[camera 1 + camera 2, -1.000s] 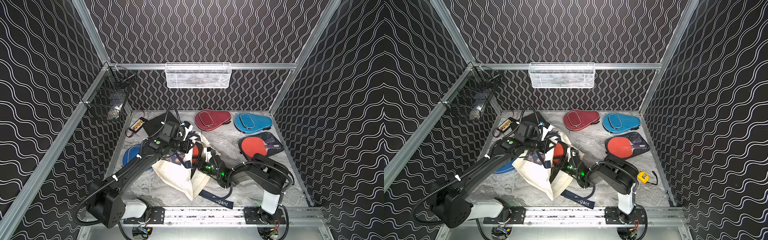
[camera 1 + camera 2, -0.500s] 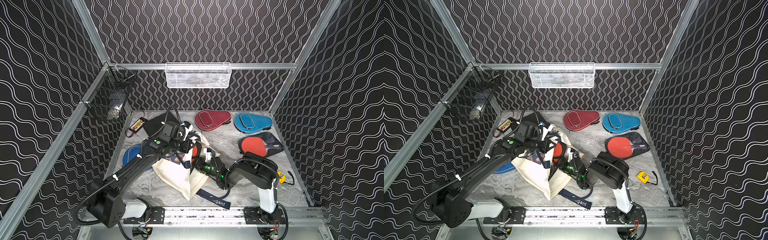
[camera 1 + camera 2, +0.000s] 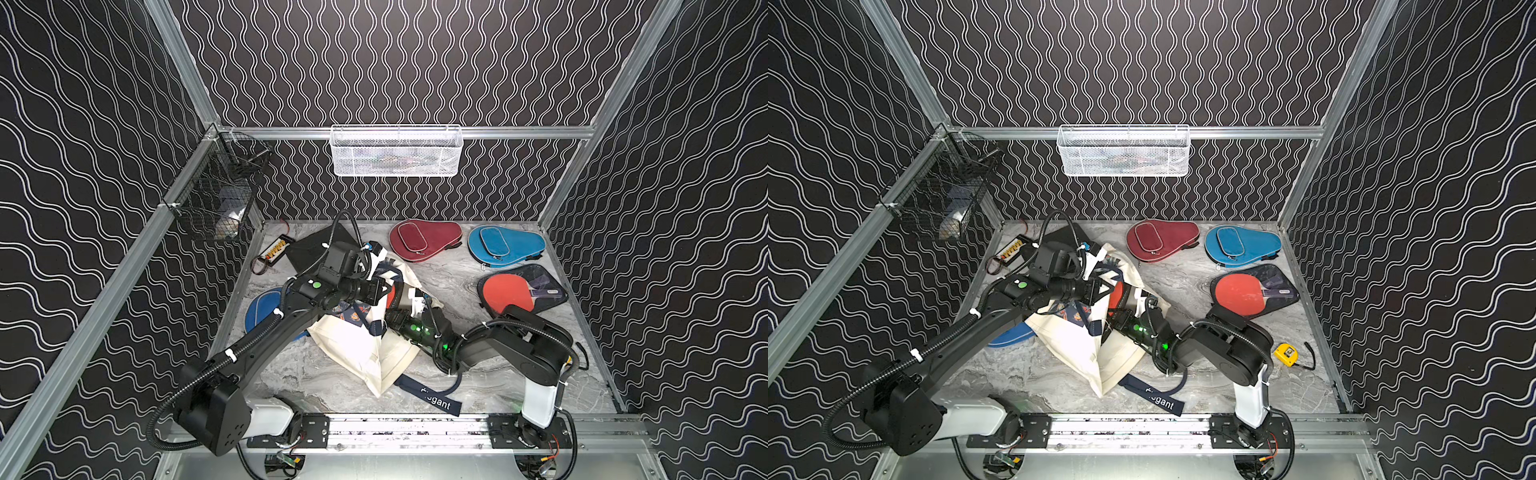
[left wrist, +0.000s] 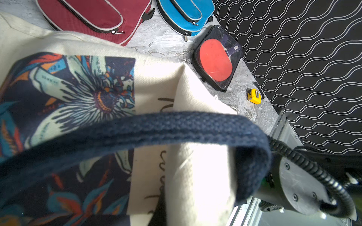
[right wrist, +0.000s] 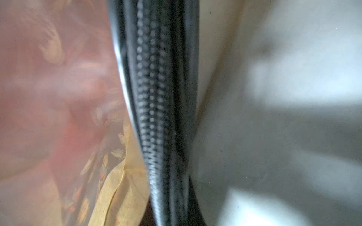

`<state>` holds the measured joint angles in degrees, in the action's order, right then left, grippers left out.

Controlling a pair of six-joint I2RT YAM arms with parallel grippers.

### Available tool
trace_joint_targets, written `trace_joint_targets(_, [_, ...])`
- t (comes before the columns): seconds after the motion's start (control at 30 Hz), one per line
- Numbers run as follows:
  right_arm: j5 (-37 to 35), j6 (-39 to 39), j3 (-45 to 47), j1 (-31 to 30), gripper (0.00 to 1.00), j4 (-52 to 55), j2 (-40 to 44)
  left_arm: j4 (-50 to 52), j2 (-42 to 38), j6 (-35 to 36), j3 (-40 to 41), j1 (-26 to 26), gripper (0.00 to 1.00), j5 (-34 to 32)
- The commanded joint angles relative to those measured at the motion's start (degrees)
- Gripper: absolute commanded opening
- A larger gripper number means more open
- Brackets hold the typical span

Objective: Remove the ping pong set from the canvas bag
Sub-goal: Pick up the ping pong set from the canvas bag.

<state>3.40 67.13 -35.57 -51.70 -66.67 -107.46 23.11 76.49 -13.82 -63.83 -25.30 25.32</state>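
The cream canvas bag (image 3: 357, 349) (image 3: 1075, 345), with a floral print and navy straps (image 4: 156, 127), lies crumpled mid-table. My left gripper (image 3: 384, 289) (image 3: 1104, 291) is shut on the bag's upper rim and holds the mouth up. Its jaws are hidden by cloth in the left wrist view. The ping pong set (image 3: 389, 297) (image 3: 1116, 293) shows as a red patch inside the mouth. My right gripper (image 3: 390, 316) (image 3: 1115, 320) reaches into the mouth and is shut on the set's black zippered edge (image 5: 154, 97). The red paddle (image 5: 49, 97) blurs behind clear plastic.
A maroon case (image 3: 424, 241), a blue case (image 3: 505, 245) and another bagged red paddle (image 3: 519, 289) lie at the back right. A blue case (image 3: 259, 311) sits under the left arm. A yellow tape measure (image 3: 1285, 354) lies near the right arm. Wire baskets (image 3: 397, 151) (image 3: 216, 195) hang on the walls.
My right gripper went from wide open to shut on the set's zippered edge inside the bag mouth, and its elbow shifted. The left gripper kept its hold on the bag.
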Motion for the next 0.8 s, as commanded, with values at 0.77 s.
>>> trace_joint_targets(0.77, [-7.90, -7.65, 8.70, -3.76, 0.00, 34.43, 36.17, -0.46, -1.44, -0.68, -0.79, 3.64, 0.00, -0.79])
